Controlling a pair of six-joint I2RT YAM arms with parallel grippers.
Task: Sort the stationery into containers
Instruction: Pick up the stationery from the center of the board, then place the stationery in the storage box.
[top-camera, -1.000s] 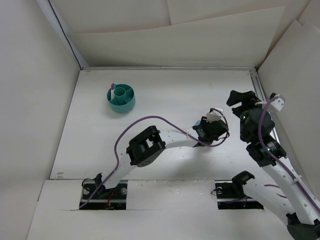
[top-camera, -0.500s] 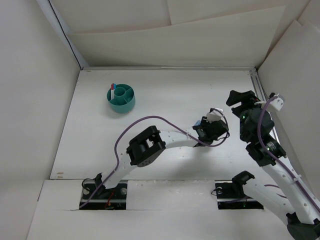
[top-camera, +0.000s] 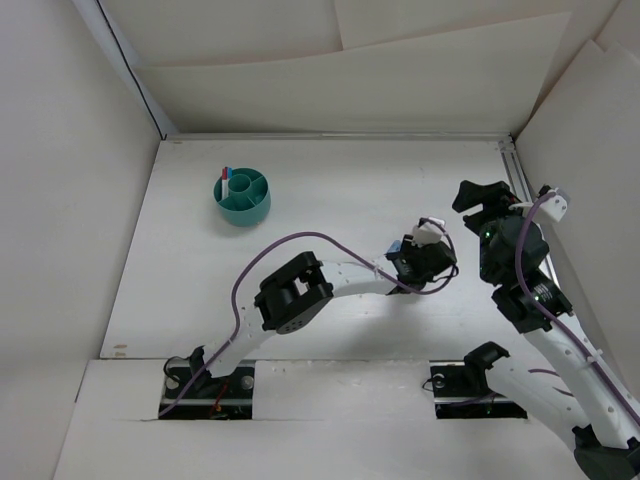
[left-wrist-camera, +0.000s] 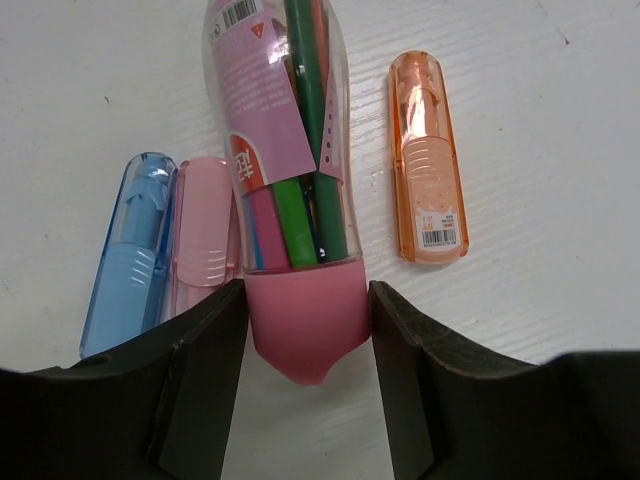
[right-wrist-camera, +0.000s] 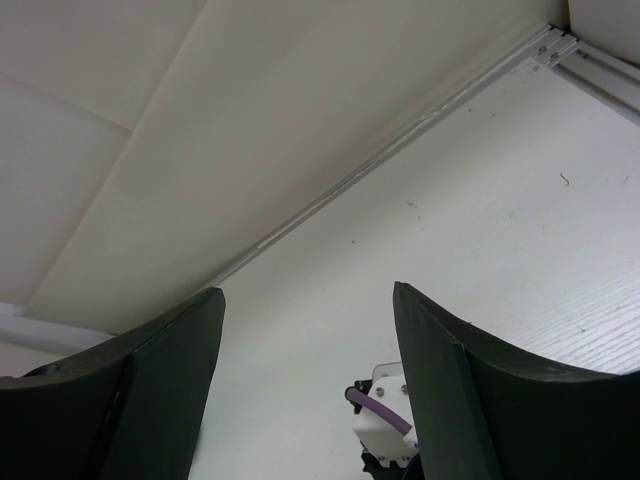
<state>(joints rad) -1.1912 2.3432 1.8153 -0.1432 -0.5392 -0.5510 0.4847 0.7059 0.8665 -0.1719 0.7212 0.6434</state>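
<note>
The left pincer (left-wrist-camera: 307, 300) is clenched on the pink cap (left-wrist-camera: 307, 330) of a clear pen tube (left-wrist-camera: 285, 150). Its dark fingers (left-wrist-camera: 200, 380) press on both sides of the cap, most likely because that blunt end is the one part of the tube with nothing crowding it. The tube points away from the wrist, full of green, pink and red sticks. Whether it is off the counter (top-camera: 330, 180) or resting on it cannot be told. On its left, a pink case (left-wrist-camera: 203, 235) lies right against the tube and seems partly tucked under its edge, and a blue case (left-wrist-camera: 130, 255) touches the pink one. These two are what stands in the way, as a sideways drag would probably nudge them, so a straight lift looks safer. An orange case (left-wrist-camera: 425, 160) lies apart on the right, parallel to the tube. The teal cup (top-camera: 245, 210) sits well apart at the far left of the counter, with two pens upright in a compartment. The tube looks broad for those compartments, so the fit is in doubt. The left arm's purple cable (top-camera: 290, 240) arches over the way there. The right pincer (right-wrist-camera: 305, 310) is released, fingers spread wide on nothing, raised by the right wall and out of the way.
</note>
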